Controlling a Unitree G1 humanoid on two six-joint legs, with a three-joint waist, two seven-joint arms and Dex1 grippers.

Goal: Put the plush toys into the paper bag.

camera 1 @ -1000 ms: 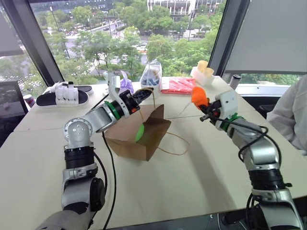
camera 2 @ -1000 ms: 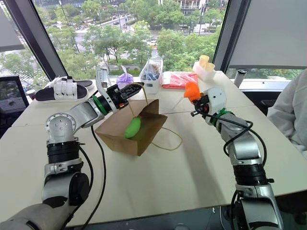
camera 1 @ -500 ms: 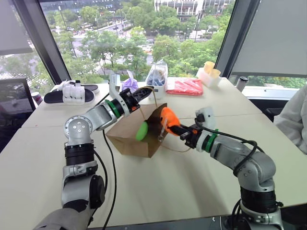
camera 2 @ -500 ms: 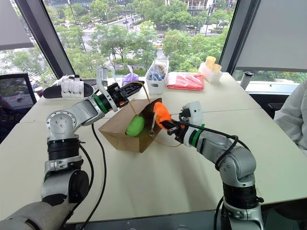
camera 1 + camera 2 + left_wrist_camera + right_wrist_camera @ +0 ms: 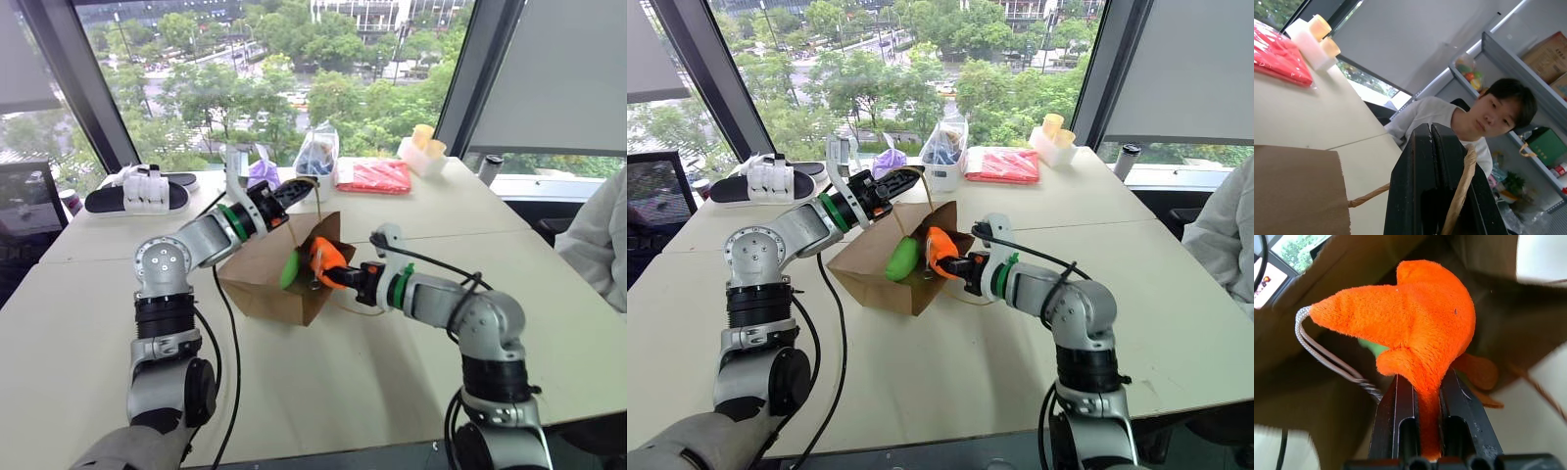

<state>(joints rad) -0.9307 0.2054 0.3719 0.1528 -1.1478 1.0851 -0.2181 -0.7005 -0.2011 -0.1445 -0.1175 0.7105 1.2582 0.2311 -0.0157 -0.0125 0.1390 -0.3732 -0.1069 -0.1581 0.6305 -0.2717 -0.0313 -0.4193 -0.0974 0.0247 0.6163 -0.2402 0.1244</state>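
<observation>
The brown paper bag [image 5: 257, 286] lies on its side on the table, its mouth facing right. My left gripper [image 5: 294, 190] is shut on the bag's upper handle [image 5: 1460, 190] and holds it up above the mouth. Just inside the mouth sits the lime green plush toy [image 5: 290, 268]. My right gripper [image 5: 340, 278] is shut on the orange plush toy [image 5: 1420, 318] and holds it at the bag's opening, right beside the green one. The bag's other handle [image 5: 364, 305] lies on the table under my right wrist.
Along the far edge stand black-and-white slippers [image 5: 137, 191], a purple bundle [image 5: 260, 172], a clear plastic bag with blue contents [image 5: 315, 155], a red packet [image 5: 373, 176], a white holder with yellow cups [image 5: 421, 149] and a dark cup [image 5: 487, 168]. A person in white [image 5: 600, 235] sits at the right.
My right gripper has carried the orange toy left and down, from above the table's right side to the bag's mouth, rolling its wrist. The left gripper has kept still on the handle.
</observation>
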